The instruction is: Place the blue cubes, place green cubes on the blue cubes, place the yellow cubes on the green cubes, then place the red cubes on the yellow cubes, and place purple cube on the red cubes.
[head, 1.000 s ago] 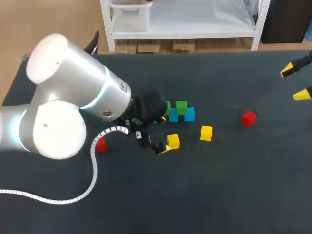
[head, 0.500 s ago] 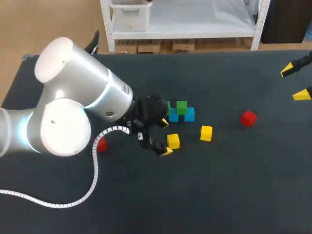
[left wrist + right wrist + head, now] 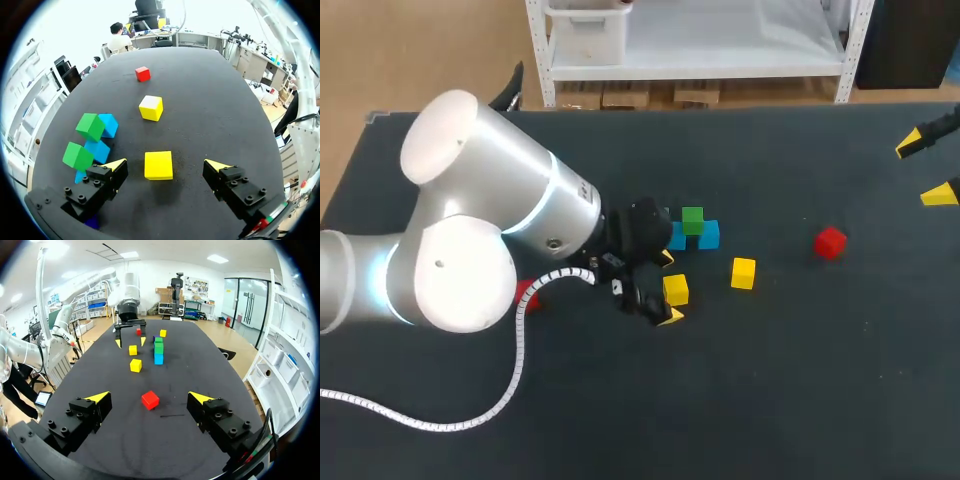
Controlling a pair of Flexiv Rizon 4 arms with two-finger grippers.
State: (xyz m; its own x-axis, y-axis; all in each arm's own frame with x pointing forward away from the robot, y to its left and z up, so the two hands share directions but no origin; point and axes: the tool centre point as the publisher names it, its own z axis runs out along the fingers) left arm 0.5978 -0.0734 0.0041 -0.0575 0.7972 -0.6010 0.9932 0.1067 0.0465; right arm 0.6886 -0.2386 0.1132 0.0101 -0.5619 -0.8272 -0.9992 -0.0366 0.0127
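My left gripper (image 3: 668,288) is open, and a yellow cube (image 3: 676,289) lies between its yellow tips without touching either. The left wrist view shows the left gripper (image 3: 165,165) with wide gaps on both sides of that cube (image 3: 158,165). A second yellow cube (image 3: 743,272) lies further right, and a red cube (image 3: 830,242) beyond it. Three blue cubes (image 3: 708,235) sit side by side behind the gripper, with two green cubes (image 3: 90,126) on top, each bridging two blue ones. My right gripper (image 3: 925,170) hangs open at the far right edge, with the red cube (image 3: 150,400) ahead of it.
Another red cube (image 3: 527,293) peeks out under my left arm's elbow. My left arm (image 3: 480,250) covers much of the table's left half. In the right wrist view a further yellow cube (image 3: 163,333) lies beyond the stack.
My left gripper has shifted right and slightly toward the front, so its tips now flank the yellow cube. The cubes and my right arm have not moved.
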